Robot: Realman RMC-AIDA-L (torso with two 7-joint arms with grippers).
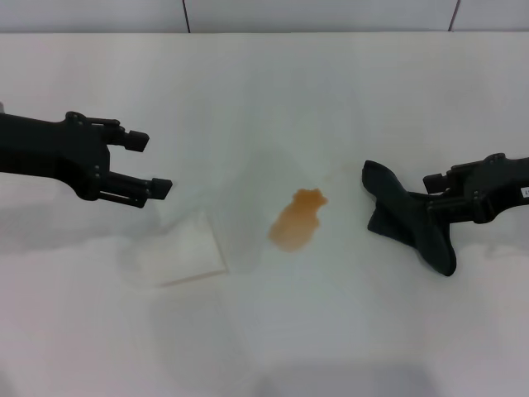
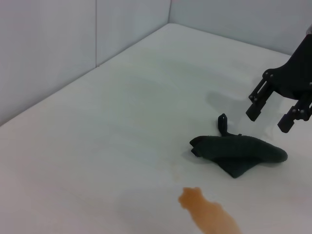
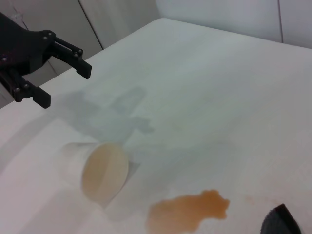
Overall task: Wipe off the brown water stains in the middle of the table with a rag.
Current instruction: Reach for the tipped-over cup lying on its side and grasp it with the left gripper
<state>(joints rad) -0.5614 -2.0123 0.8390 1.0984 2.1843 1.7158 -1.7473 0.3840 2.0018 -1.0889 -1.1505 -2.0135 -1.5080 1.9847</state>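
Rag (image 1: 409, 222) at 3 o'clock of stain (image 1: 297, 219), mid-table (image 1: 273, 99); right gripper (image 1: 434, 194) spread beside it, not gripping. Left gripper (image 1: 149, 163) spread, 9 o'clock. Risk: snagging only an edge, or knocking cup (image 1: 178, 248).

Bright even light, soft faint shadows

open table (image 1: 273, 99) betw arms, cup (image 1: 178, 248) nr stain (image 1: 297, 220)
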